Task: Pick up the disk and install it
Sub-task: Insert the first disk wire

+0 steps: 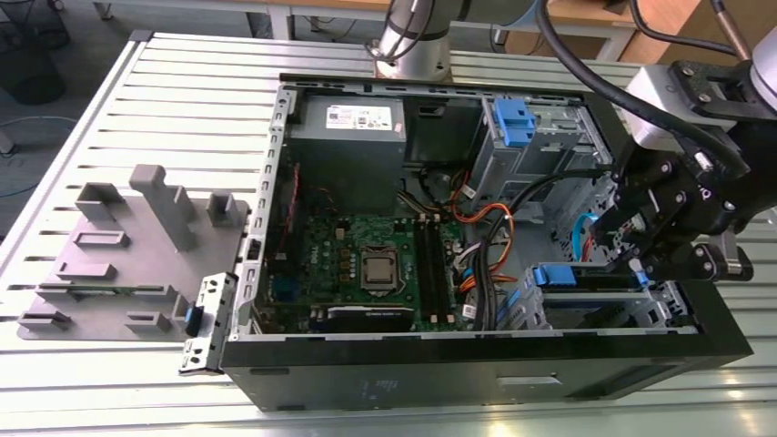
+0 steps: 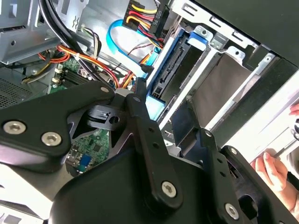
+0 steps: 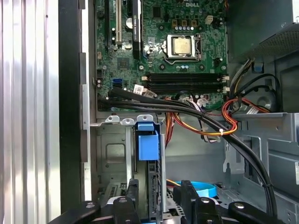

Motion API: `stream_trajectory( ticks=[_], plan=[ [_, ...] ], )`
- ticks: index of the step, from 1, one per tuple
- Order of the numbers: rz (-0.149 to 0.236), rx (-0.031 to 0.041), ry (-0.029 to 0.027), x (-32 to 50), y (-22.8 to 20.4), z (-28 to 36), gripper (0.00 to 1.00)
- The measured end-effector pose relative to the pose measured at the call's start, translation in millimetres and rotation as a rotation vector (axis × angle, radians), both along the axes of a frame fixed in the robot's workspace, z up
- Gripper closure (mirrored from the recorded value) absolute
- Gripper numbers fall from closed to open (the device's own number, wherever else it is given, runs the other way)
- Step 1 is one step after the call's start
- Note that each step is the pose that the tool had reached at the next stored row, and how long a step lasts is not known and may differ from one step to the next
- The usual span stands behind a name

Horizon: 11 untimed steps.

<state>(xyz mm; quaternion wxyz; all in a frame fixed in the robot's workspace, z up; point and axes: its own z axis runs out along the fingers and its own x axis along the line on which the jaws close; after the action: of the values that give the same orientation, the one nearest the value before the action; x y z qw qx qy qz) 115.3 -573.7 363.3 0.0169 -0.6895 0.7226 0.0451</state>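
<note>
The disk (image 1: pixel 555 274) stands on edge in the lower drive bay of the open computer case (image 1: pixel 486 373), at the exterior view's right, its blue rail tab facing up. In both wrist views the disk (image 3: pixel 147 147) (image 2: pixel 175 70) sits between the bay's metal walls. My gripper (image 1: pixel 643 264) hangs right over it. In the first wrist view the gripper (image 3: pixel 159 198) is open, with one finger (image 3: pixel 132 196) beside the disk and a gap showing on the other side. One fingertip (image 2: pixel 138 93) lies at the disk's blue end.
Black and orange cables (image 3: pixel 205 123) cross beside the bay. The motherboard (image 1: pixel 364 264) and grey power-supply box (image 1: pixel 352 146) fill the case's other half. A grey holder block (image 1: pixel 122 246) stands on the slatted table. A person's hand (image 2: pixel 275 172) is outside the case.
</note>
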Motion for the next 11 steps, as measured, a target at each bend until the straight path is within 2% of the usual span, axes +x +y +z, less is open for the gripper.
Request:
stream_trajectory(
  ticks=[8,11],
  plan=[
    [0.000,0.0033,0.0001,5.8,1.3,-3.1,0.51],
    [0.000,0.0035,0.0001,6.6,1.4,-6.1,0.51]
  ],
)
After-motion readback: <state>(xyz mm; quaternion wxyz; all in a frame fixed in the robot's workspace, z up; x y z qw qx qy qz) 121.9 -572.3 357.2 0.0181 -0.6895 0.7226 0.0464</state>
